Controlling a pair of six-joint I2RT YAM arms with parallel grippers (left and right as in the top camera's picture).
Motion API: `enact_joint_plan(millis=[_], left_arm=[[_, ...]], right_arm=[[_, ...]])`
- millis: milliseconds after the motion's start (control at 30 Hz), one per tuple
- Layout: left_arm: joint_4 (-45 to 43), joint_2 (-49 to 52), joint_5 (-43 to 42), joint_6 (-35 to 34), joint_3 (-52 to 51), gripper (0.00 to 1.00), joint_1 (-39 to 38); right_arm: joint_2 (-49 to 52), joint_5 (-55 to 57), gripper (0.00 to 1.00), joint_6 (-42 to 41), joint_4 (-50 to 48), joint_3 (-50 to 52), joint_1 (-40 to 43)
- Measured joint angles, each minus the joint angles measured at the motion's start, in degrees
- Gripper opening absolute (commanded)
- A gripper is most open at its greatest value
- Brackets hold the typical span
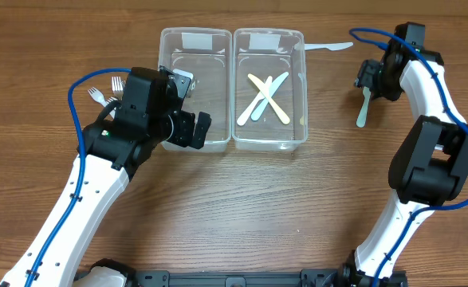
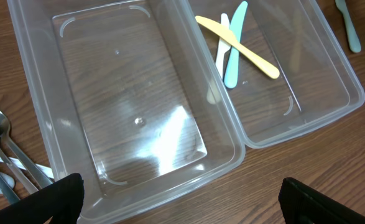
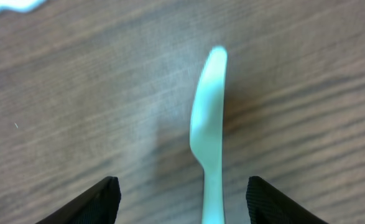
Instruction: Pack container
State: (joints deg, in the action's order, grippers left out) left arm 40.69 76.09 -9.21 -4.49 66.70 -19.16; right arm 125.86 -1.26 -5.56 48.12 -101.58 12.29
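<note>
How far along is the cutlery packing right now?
Done: three knives lie in the right container. In hand: nothing is gripped. The right end effector is open astride a pale green knife on the table, and the left end effector is open above the empty left container. Remaining: that knife, a white knife to the right of the containers, and the forks beside the left container.

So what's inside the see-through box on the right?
The clear plastic container holds three plastic knives: a yellow knife lying across a white knife and a pale teal knife. Only the bits under it are hidden.
</note>
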Motion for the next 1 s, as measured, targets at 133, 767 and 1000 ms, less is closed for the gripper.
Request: enact_joint_plan(millis=[133,767,1000], left_arm=[[0.0,0.0,0.0,0.0,0.0,1.00,0.0],[0.0,0.0,0.0,0.0,0.0,1.00,0.0],[0.0,0.0,0.0,0.0,0.0,1.00,0.0]], right_arm=[[0.0,0.0,0.68,0.0,-1.9,0.0,0.0],[4.1,0.7,0.57,0.1,1.0,0.2,0.0],[5.1,1.1,0.34,-0.1,2.4,0.1,0.0]])
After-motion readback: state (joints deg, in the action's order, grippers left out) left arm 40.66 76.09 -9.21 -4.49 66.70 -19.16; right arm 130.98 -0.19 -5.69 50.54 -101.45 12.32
